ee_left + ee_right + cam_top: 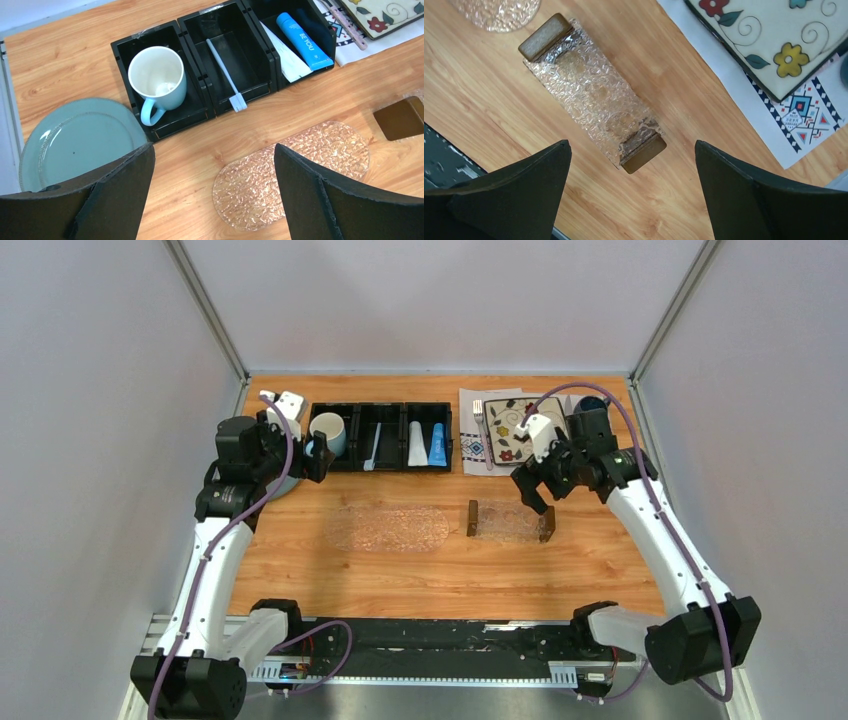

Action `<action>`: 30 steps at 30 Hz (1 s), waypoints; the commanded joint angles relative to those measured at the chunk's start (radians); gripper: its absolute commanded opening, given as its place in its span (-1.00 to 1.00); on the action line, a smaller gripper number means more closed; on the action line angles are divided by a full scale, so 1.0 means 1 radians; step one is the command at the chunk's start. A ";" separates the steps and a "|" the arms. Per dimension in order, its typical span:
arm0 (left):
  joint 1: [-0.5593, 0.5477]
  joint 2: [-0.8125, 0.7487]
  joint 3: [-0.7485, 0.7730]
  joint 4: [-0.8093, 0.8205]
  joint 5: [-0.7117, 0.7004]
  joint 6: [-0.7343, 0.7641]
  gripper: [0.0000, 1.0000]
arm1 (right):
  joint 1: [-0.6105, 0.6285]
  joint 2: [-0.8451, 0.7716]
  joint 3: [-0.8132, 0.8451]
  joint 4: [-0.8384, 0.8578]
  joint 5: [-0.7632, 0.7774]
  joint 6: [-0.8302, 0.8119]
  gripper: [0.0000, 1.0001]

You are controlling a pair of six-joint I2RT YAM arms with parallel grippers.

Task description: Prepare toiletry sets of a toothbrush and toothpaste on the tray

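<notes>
TOP VIEW
L gripper (320, 458): jaws wide apart, gripping nothing, held in the air.
mug (328, 432): just ahead of L gripper, in left bin of black organizer (380, 406).
toothbrush (374, 447): ahead & to the right of L gripper, in mid bin, clear of the jaws.
white tube (416, 443), blue tube (437, 445): further right of L gripper, side by side in right bin.
R gripper (545, 490): jaws wide apart, gripping nothing.
tray (508, 522): just under R gripper, a brown bar at each short end; well to the right of L gripper.
oval mat (390, 527): left of R gripper, near tray, not touching it.
floral plate (512, 427): just beyond R gripper.

L WRIST VIEW
L gripper: jaws spread, bare table (185, 155) showing betw them.
toothbrush: ahead, white head nearest the gripper at the bin's near wall, handle running away.
mug: ahead-left, handle toward gripper.
teal plate (75, 145): ahead of the left jaw, partly hidden by it.
oval mat: just ahead of right jaw.
tray: far right, only a brown bar seen.

R WRIST VIEW
R gripper: jaws spread, nothing clamped.
tray: straight below, lying diagonal; one brown bar betw the jaw tips in view, other bar ahead-left.
floral plate: ahead-right, on patterned paper mat (794, 115).
oval mat: far ahead-left, apart from tray.
</notes>
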 commanded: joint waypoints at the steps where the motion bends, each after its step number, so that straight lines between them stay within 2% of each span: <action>1: -0.002 -0.007 0.026 -0.021 0.026 0.047 0.93 | 0.042 0.054 0.029 -0.063 0.029 -0.179 1.00; 9: -0.002 -0.030 0.025 -0.042 0.012 0.084 0.93 | 0.096 0.238 0.127 -0.192 0.009 -0.359 1.00; 15: -0.002 -0.032 0.015 -0.050 0.006 0.102 0.93 | 0.171 0.336 0.126 -0.171 0.101 -0.399 1.00; 30: -0.002 -0.014 0.003 -0.045 -0.011 0.133 0.93 | 0.248 0.454 0.070 -0.085 0.149 -0.408 1.00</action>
